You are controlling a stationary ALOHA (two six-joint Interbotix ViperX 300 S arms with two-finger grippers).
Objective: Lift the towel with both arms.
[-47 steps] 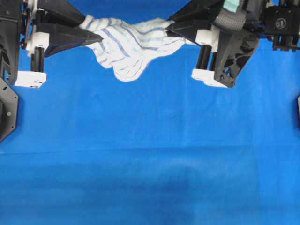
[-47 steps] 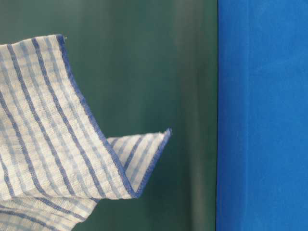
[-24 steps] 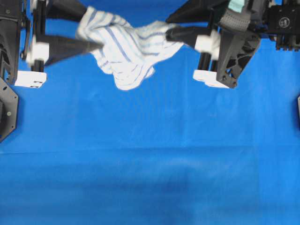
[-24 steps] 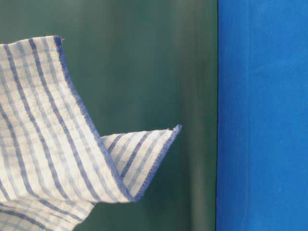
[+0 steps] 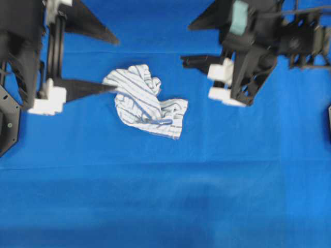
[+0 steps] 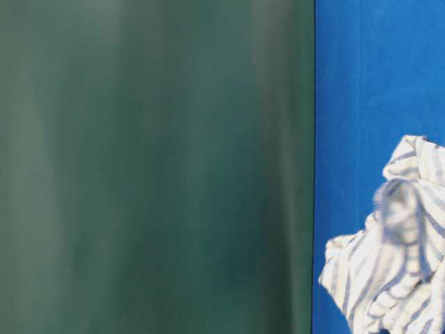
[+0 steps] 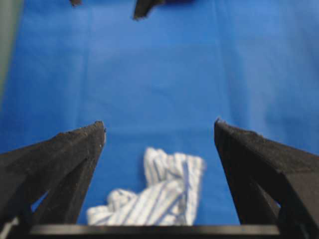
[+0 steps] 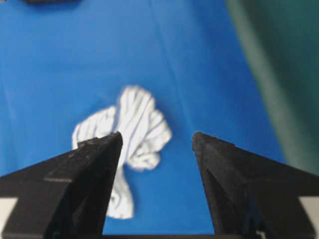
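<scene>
Blue cloth (image 5: 165, 201) covers the whole table in my overhead view, and going from the left I see the left gripper (image 5: 111, 62) with its two black fingers spread wide apart, one tip up near the top edge and the other just at the towel's left edge; whether that lower tip touches the fabric I cannot tell from here; nothing is between the jaws. From the left wrist camera the left gripper (image 7: 159, 130) frames the towel (image 7: 154, 199) lying below and between its fingers, clear of both. In the middle the towel (image 5: 146, 101), white with blue stripes, lies crumpled in a heap on the cloth, not lifted, with one loose corner spread toward the lower right; the table-level view shows it (image 6: 393, 271) bunched on the blue surface at the right edge of the frame, beside a dark green backdrop (image 6: 153, 167), somewhat blurred. To the right, the right gripper (image 5: 189, 41) also stands open and empty, its fingers pointing toward the towel but apart from it, with a pale teal part (image 5: 239, 17) on the arm above. In the right wrist view the right gripper (image 8: 157, 137) shows a plain gap between its fingers, and the towel (image 8: 130, 134) lies on the cloth beyond the left finger.
</scene>
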